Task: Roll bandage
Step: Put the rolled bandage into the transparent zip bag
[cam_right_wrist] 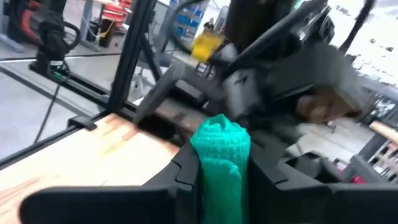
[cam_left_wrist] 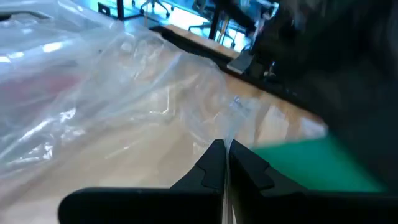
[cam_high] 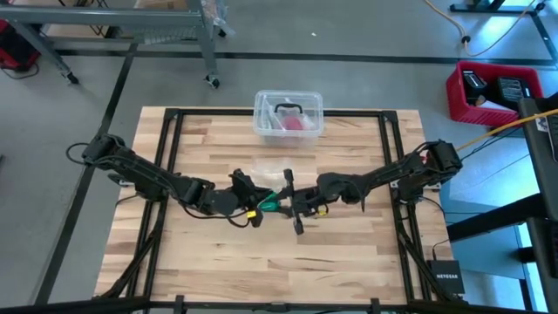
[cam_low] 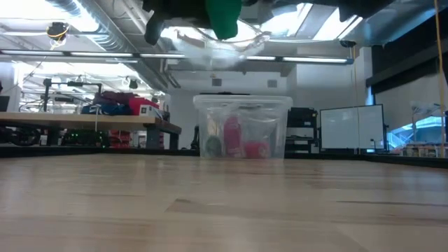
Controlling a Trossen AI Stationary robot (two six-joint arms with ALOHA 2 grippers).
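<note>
High view: both claws meet mid-table, bandage (cam_high: 277, 202) between.

The bandage (cam_right_wrist: 221, 163) is teal-green. The tub (cam_high: 289, 115) is clear, with a pink-red item (cam_high: 296, 123) inside. The table (cam_high: 349, 253) is pale striped wood

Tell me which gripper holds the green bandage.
The right gripper: the bandage sits between its fingers. The left gripper pinches only clear plastic wrap.

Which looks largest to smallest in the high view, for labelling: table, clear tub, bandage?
1. Table.
2. Clear tub.
3. Bandage, a small green wad, partly hidden by the pincers.
</note>
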